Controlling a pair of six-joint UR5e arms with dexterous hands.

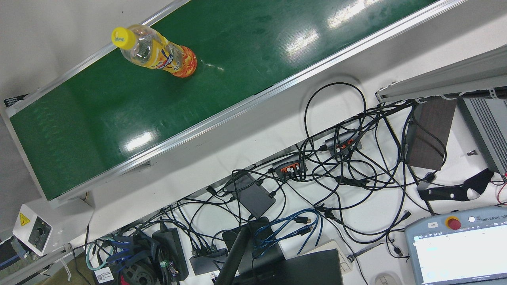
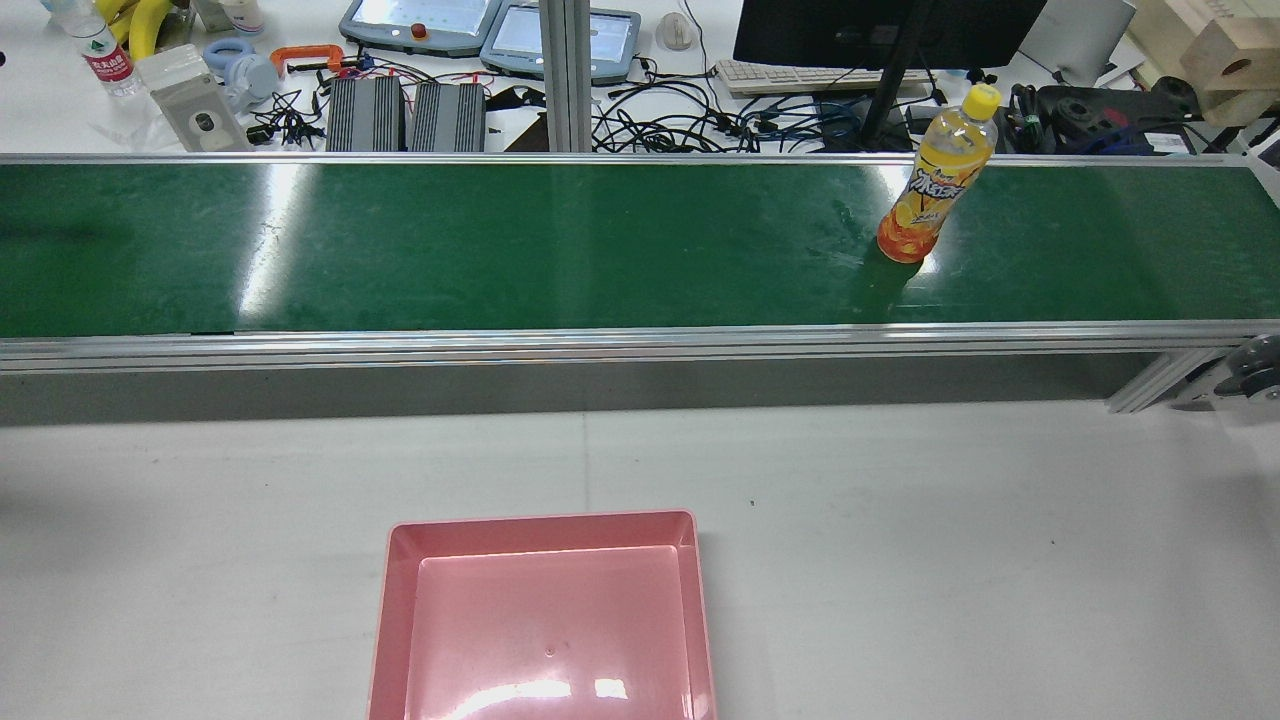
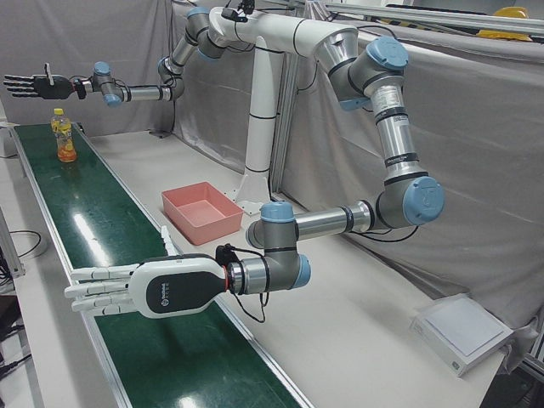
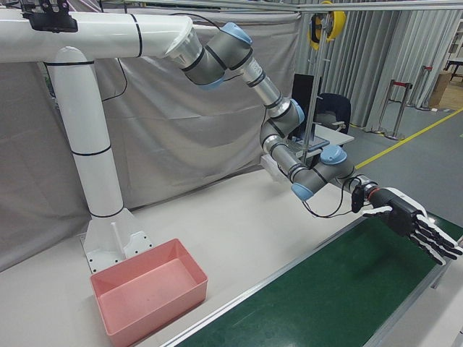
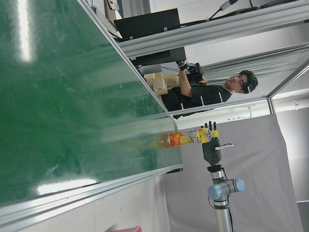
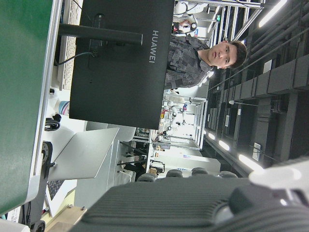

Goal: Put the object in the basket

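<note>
Green conveyor belt (image 2: 500, 240) is seen running across the station, framed by aluminium rails; white surface (image 2: 900, 560) lies between it and the robot.

Pink basket (image 2: 545, 620) is set on the surface, near the robot's side and roughly midway between the arms. Nothing is seen inside it.

Left hand (image 3: 140, 287) is held out flat over the belt, fingers spread and straight, nothing grasped. Right hand (image 4: 412, 225) is likewise extended over the far end of the belt, fingers fanned apart, empty. In the left-front view the right hand (image 3: 34, 84) is seen near the bottle, above and beyond it, not touching.

Bottle (image 2: 935, 190), upright on the belt toward the robot's right, well apart from the basket. Clear plastic, yellow cap, yellow-orange label; the upper part looks empty, so it is judged light and easily toppled. The wall is probably thin and smooth: some give under squeeze, some slip on the label film. A grasp around the mid-body, at the labelled waist, is judged best; a hold near the cap would likely tip it. The right hand is judged the natural one for the pick.
</note>
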